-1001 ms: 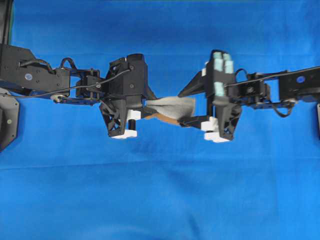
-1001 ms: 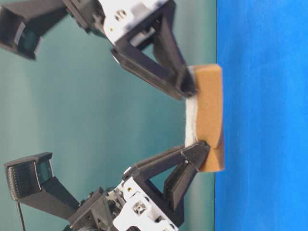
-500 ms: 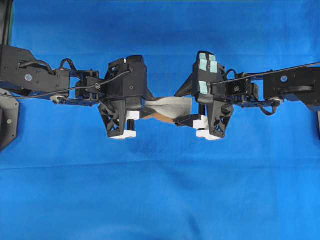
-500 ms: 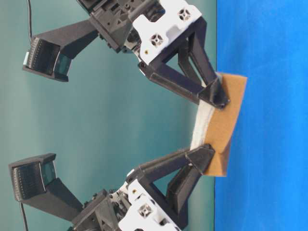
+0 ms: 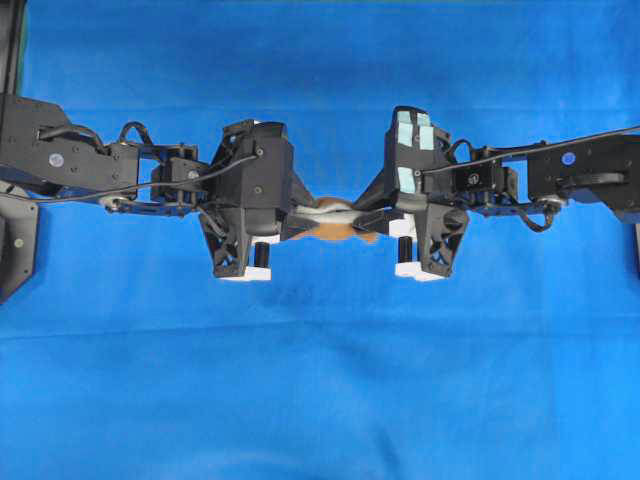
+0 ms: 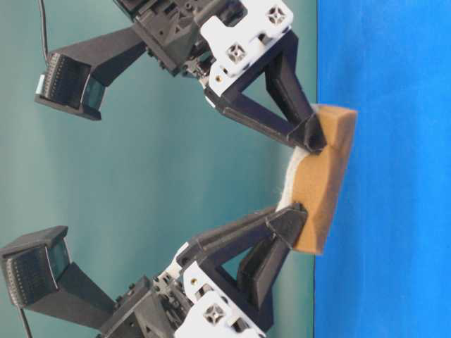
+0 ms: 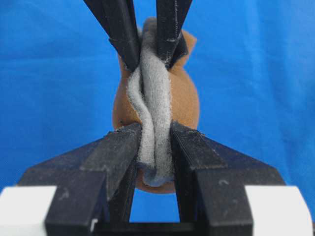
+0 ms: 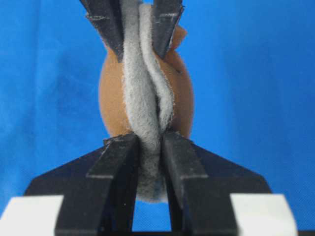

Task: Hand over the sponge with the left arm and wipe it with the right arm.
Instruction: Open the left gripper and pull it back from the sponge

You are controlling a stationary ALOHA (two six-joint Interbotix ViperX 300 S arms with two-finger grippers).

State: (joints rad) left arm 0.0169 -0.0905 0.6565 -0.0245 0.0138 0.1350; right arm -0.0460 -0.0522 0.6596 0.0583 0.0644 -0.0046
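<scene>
The sponge (image 5: 335,222) hangs above the blue cloth between the two arms, squeezed narrow, with its grey top folded inward and the orange layer bulging out. My left gripper (image 5: 300,215) is shut on its left end. My right gripper (image 5: 376,214), the one with teal patches, is shut on its right end. The left wrist view has the left gripper (image 7: 155,142) pinching the sponge (image 7: 184,105), with the right fingers (image 7: 170,34) clamped on the far end. The right wrist view mirrors this: right gripper (image 8: 147,147), sponge (image 8: 110,105), left fingers (image 8: 108,24). From table level the sponge (image 6: 328,176) bows between both grips.
A blue cloth (image 5: 320,380) covers the whole table. A black mount (image 5: 15,240) stands at the left edge. A teal backdrop (image 6: 141,176) fills the space behind the arms in the table-level view.
My right gripper came in from the right and shut on the sponge's free end. The sponge went from spread flat to pinched and folded. The left grip stayed on and tightened a little.
</scene>
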